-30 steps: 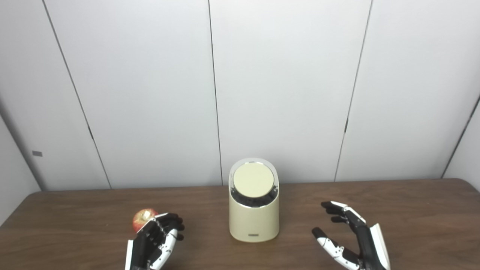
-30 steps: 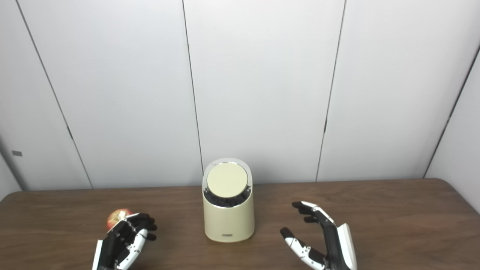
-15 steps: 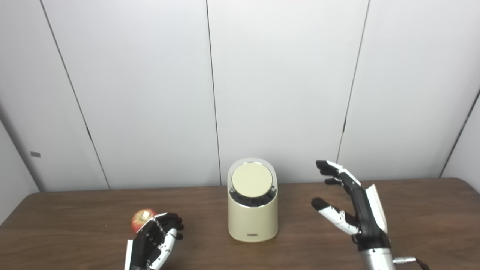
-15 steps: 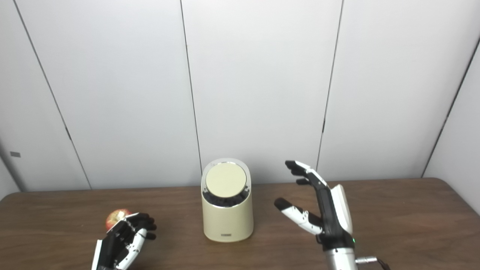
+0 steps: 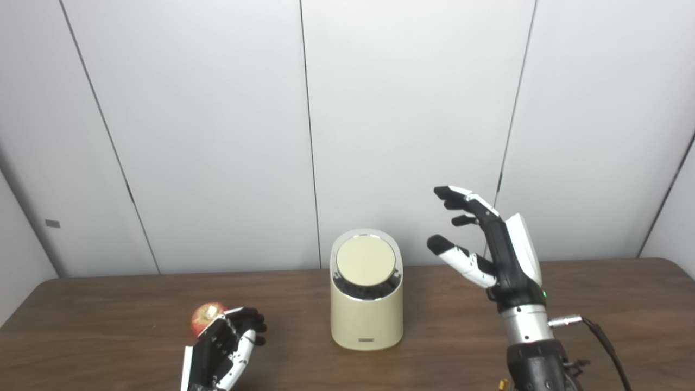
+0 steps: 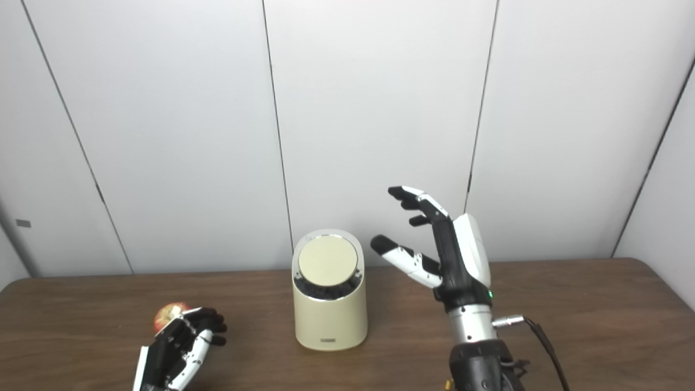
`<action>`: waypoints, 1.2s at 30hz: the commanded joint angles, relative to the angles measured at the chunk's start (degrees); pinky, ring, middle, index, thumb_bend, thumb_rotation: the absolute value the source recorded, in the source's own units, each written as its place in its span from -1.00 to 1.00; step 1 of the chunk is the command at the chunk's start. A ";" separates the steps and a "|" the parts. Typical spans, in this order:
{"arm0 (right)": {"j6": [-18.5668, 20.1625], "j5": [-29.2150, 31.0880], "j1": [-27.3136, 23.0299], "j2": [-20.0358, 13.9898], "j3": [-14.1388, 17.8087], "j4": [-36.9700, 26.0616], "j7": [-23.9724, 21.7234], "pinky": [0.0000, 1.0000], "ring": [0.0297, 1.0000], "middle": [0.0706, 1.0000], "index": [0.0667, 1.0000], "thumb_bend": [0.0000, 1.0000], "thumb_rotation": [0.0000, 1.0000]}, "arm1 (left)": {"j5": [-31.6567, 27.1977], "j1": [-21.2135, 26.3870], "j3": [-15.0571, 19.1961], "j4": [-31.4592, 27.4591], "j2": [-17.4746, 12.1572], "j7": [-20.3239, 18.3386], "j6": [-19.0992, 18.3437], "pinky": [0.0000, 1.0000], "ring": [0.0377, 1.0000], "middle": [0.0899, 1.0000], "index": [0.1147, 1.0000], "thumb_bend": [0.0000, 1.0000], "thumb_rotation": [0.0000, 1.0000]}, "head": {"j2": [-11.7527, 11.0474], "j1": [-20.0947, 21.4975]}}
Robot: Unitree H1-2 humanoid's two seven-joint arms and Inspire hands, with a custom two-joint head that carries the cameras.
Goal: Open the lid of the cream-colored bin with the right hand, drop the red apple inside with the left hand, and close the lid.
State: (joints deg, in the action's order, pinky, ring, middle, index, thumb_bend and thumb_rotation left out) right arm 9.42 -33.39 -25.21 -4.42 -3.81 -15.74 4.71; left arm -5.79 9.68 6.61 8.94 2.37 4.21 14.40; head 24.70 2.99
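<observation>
Brown table (image 5: 108, 293), right hand (image 5: 499, 250) raised, fingers (image 5: 459, 198) spread

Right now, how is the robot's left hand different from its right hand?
The left hand stays low, down by the table, while the right hand is raised up in the air, higher than the bin. The left hand's fingers curl beside the red apple, but the right hand's fingers spread wide and hold nothing. Whether the left hand grips the apple is unclear. Both hands are black and white.
</observation>
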 commanded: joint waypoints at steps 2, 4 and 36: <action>2.15 -1.72 -3.73 -0.09 -1.03 -1.61 -1.82 0.22 0.45 0.53 0.54 0.89 0.26 | 0.80 -0.39 -0.30 2.40 0.02 0.05 1.93 0.01 0.11 0.08 0.01 -0.46 -0.72 | -0.05 0.02; 3.49 -2.44 -4.73 -0.22 -1.64 -1.33 -2.70 0.24 0.48 0.57 0.57 0.91 0.13 | 0.95 -0.39 -0.38 2.36 0.13 0.17 1.82 0.01 0.12 0.09 0.02 -0.46 -0.72 | -0.10 -0.04; 14.26 -17.44 -11.79 -5.35 -9.25 12.00 -9.70 0.48 0.73 0.79 0.83 0.98 -0.22 | 1.57 -0.08 -0.99 2.53 1.51 0.69 1.93 -0.02 0.09 0.07 0.00 -0.48 -0.75 | 0.26 -0.75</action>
State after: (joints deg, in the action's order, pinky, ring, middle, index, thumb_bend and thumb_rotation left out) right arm 24.40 -49.87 -34.87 -8.84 -13.13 -3.37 -6.29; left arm -4.43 10.14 6.31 9.40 2.69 4.81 14.57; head 24.87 2.29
